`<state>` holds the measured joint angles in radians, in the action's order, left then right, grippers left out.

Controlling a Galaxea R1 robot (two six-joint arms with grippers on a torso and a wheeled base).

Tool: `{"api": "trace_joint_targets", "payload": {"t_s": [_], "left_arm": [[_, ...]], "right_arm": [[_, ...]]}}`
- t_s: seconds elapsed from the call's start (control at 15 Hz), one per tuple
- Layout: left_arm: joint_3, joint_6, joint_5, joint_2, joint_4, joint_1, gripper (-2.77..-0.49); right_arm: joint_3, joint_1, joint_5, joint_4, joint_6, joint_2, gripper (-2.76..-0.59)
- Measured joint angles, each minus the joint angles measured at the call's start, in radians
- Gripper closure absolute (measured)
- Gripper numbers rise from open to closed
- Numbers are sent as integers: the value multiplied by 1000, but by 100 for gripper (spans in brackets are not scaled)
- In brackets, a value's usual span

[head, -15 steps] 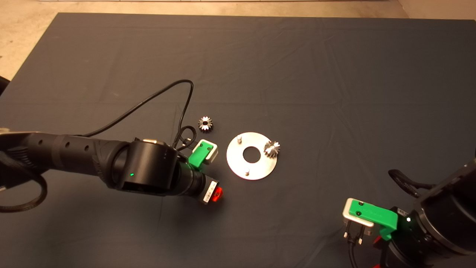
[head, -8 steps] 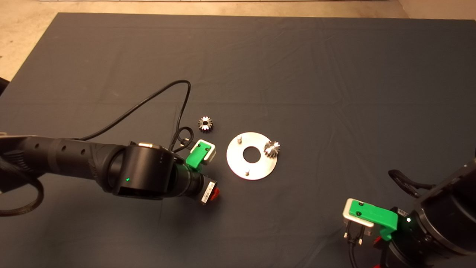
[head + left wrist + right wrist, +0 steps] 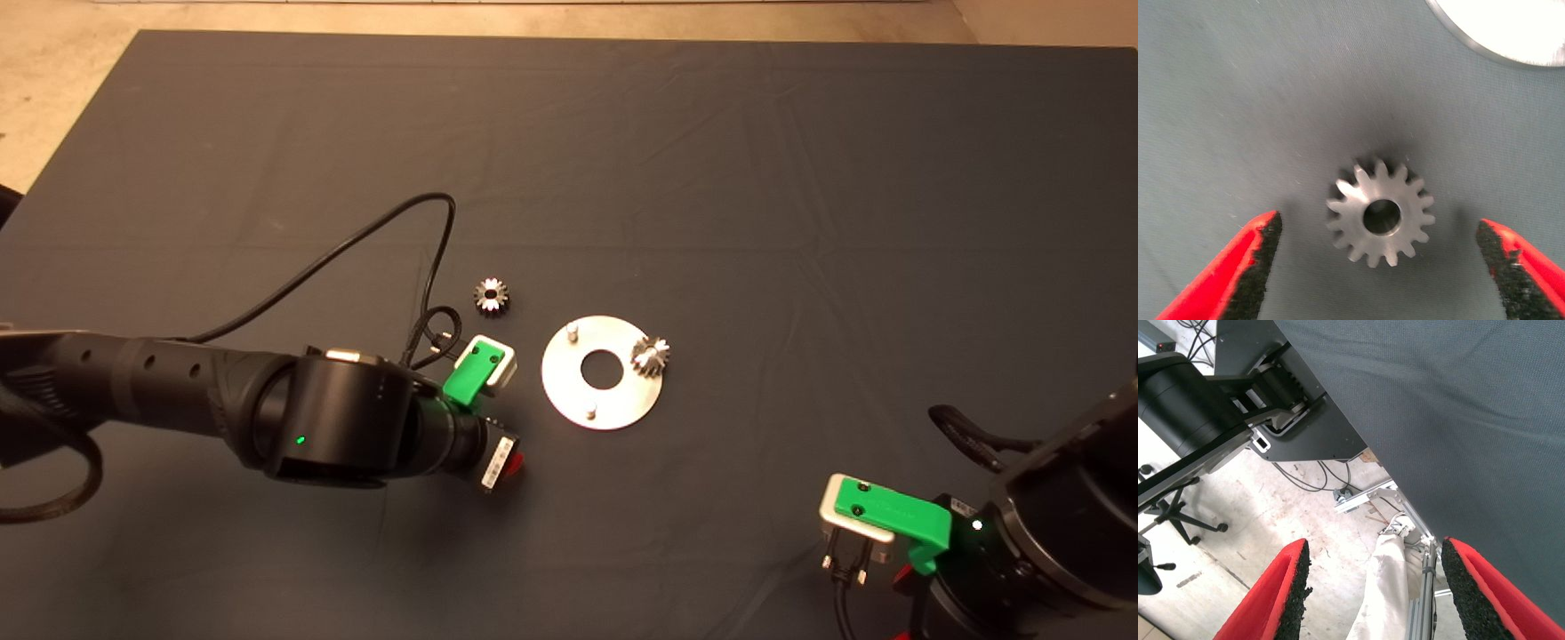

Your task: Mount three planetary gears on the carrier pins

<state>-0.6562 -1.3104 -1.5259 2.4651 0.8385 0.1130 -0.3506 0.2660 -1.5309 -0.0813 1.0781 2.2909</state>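
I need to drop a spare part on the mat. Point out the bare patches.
Bare: the mat beyond the disc, and between it and the right end effector. Crowded: around the left end effector, loose gears and cable.

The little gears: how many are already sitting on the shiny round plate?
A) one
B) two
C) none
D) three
A: only one gear sits on a peg at the edge of the plate; the other two pegs are bare. A second gear lies on the mat, and a third gear lies between the open fingers of the left gripper.
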Motion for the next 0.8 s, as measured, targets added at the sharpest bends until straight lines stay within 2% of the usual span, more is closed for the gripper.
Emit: {"api": "trace_joint_targets", "payload": {"t_s": [0.27,0.4,0.6,0.8], "left_arm": [[14,0,0,0,28,-21,-192],[20,-1,0,0,38,-36,-182],[23,-1,0,0,51,-39,-168],[24,-1,0,0,68,-43,-165]], "right_arm": [[0,0,0,4,0,0,-144],[0,1,0,6,0,0,-144],[0,3,0,8,0,0,-144],[0,3,0,8,0,0,-144]]}}
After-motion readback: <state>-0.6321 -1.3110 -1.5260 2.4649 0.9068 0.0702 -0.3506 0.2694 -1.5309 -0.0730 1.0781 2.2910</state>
